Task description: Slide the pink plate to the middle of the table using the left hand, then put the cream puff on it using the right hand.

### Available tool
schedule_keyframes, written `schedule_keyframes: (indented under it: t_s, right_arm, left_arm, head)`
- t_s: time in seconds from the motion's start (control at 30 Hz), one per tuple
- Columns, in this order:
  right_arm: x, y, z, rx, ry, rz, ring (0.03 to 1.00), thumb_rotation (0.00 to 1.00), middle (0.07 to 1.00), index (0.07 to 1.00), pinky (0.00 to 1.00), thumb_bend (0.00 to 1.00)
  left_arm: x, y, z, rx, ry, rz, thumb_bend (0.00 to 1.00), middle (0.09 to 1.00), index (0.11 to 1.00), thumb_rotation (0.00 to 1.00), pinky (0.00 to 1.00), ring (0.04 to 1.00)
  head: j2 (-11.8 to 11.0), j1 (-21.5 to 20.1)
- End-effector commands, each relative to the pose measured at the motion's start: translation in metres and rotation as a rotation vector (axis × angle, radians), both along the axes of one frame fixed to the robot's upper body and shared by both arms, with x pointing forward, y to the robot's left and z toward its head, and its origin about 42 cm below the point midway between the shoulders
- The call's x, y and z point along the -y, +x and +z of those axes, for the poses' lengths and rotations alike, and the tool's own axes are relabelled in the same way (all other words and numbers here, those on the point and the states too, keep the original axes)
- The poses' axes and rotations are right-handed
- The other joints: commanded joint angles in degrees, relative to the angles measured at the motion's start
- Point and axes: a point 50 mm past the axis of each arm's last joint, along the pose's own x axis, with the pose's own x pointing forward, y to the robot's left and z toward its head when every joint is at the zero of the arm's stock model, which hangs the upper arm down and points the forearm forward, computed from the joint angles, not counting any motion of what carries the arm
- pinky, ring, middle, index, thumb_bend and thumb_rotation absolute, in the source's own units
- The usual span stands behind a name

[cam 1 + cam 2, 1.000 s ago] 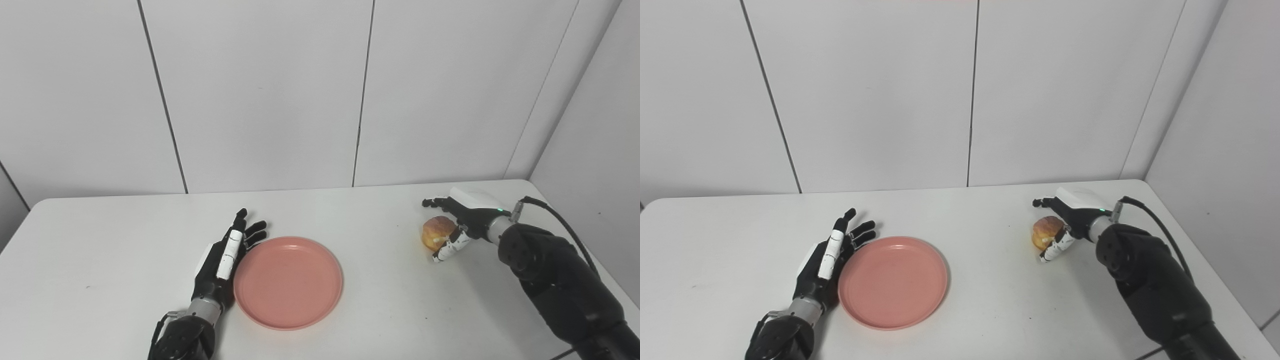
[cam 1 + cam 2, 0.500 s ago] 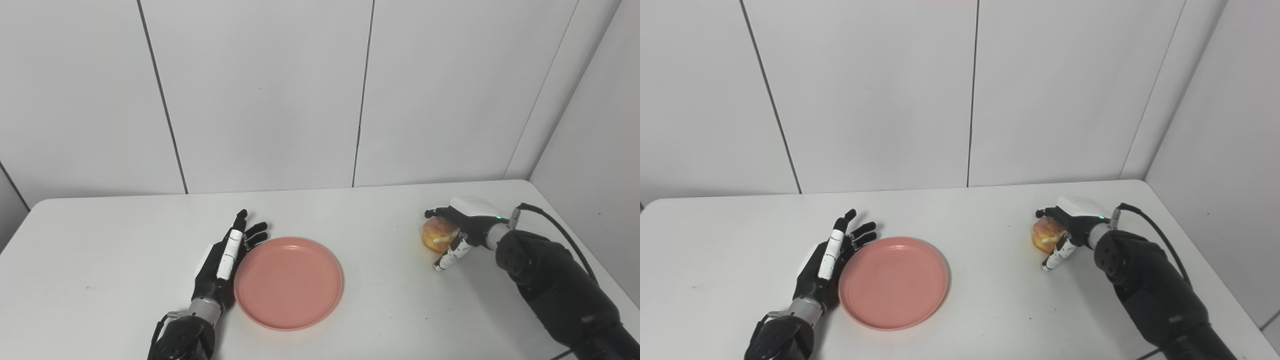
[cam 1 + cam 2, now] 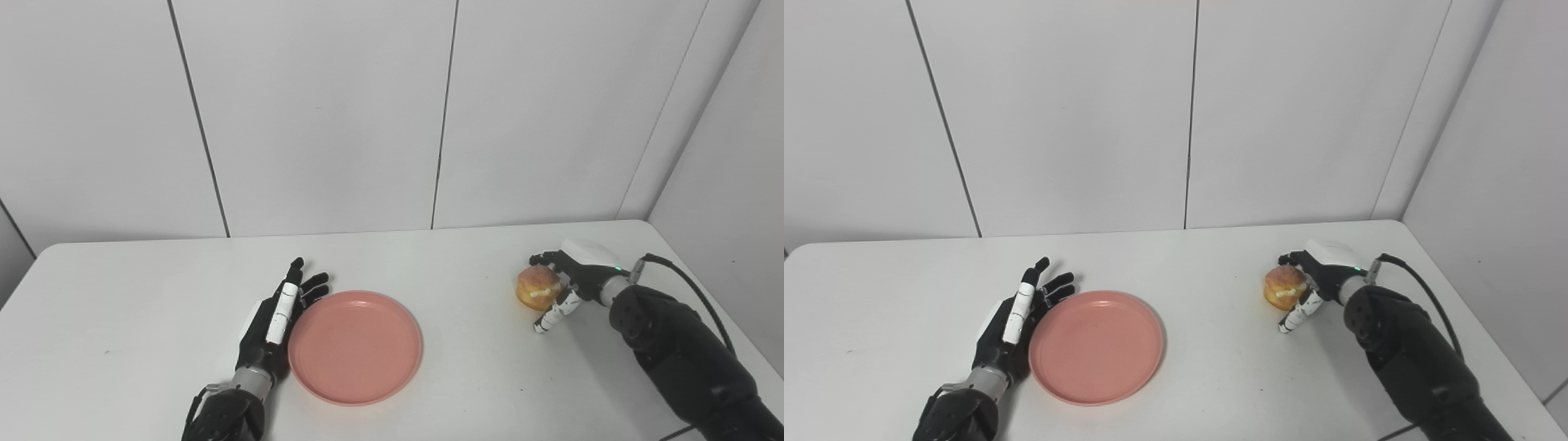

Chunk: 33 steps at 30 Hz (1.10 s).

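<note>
Closed further around the cream puff [image 3: 538, 287], the right hand [image 3: 572, 283] is not yet gripping it; the left hand [image 3: 272, 320], fingers spread, is pressed beside the pink plate [image 3: 355, 346].

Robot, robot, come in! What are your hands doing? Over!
Left hand open, flat against pink plate rim. Right hand curled on cream puff, puff low at the table. Nothing between puff and plate.

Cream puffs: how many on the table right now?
1. The round golden-brown cream puff with a pale filling line sits at the table's right side, inside the right robot hand, well apart from the empty round pink plate. Nothing seems able to hide another.
</note>
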Motion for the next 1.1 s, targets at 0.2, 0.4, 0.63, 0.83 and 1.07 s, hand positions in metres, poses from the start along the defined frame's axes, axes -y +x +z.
schedule_keyframes:
  t_s: [0.2, 0.4, 0.63, 0.83, 1.07]
  right_arm:
    - [0.001, 0.004, 0.025, 0.13, -0.018, 0.029, 0.671, 0.05, 0.744, 0.74, 0.56, 0.88]
    - [0.0, 0.004, 0.019, 0.173, 0.043, 0.022, 0.433, 0.0, 0.517, 0.651, 0.34, 0.6]
    - [0.003, 0.007, 0.012, 0.154, -0.008, 0.034, 0.48, 0.0, 0.496, 0.483, 0.41, 0.53]
    - [0.005, 0.007, 0.01, 0.136, -0.036, 0.03, 0.429, 0.0, 0.473, 0.495, 0.35, 0.53]
    - [0.005, 0.006, 0.011, 0.134, -0.04, 0.034, 0.444, 0.0, 0.48, 0.492, 0.36, 0.53]
  left_arm:
    - [0.004, -0.002, 0.005, 0.001, -0.009, -0.027, 0.82, 0.842, 0.993, 0.87, 0.88, 0.853]
    - [0.004, -0.001, 0.004, -0.002, -0.012, -0.025, 0.82, 0.842, 0.992, 0.87, 0.89, 0.852]
    - [0.004, -0.002, 0.006, -0.002, -0.012, -0.027, 0.82, 0.843, 0.993, 0.87, 0.88, 0.851]
    - [0.005, -0.002, 0.006, 0.002, -0.009, -0.027, 0.82, 0.842, 0.995, 0.88, 0.87, 0.853]
    - [0.006, -0.002, 0.006, -0.009, -0.012, -0.024, 0.82, 0.834, 0.985, 0.87, 0.87, 0.841]
  head:
    - [0.27, 0.15]
    - [0.3, 0.21]
    - [0.5, 0.48]
    - [0.66, 0.78]
    - [0.77, 0.91]
